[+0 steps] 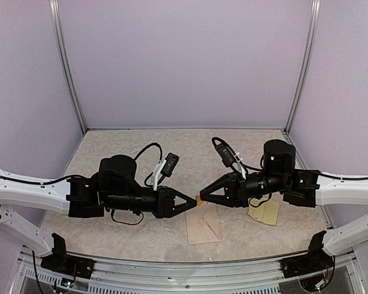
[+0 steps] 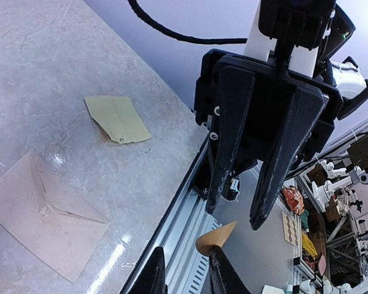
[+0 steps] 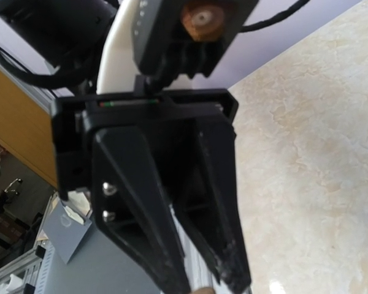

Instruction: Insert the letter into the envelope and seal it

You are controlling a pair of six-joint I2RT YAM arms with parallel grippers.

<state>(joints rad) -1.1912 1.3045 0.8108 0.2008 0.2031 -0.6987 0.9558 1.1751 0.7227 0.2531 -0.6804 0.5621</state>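
The pinkish-beige envelope [image 1: 203, 226] lies flat on the table near the front, its pointed flap folded down; it also shows in the left wrist view [image 2: 43, 214]. No letter is visible. My left gripper [image 1: 193, 201] and right gripper [image 1: 202, 195] hover tip to tip above it. In the left wrist view the left gripper [image 2: 185, 251] is open, with a curled brown sticker [image 2: 216, 239] clinging to one fingertip. The right gripper [image 2: 234, 217] faces it, open and just beyond the sticker. The right wrist view shows only the left gripper [image 3: 205, 286] up close.
A yellowish sticker sheet [image 1: 264, 212] lies on the table right of the envelope, under the right arm; it also shows in the left wrist view [image 2: 116, 119]. The table's metal front rail [image 2: 172, 226] runs along its front edge. Purple walls enclose the back and sides.
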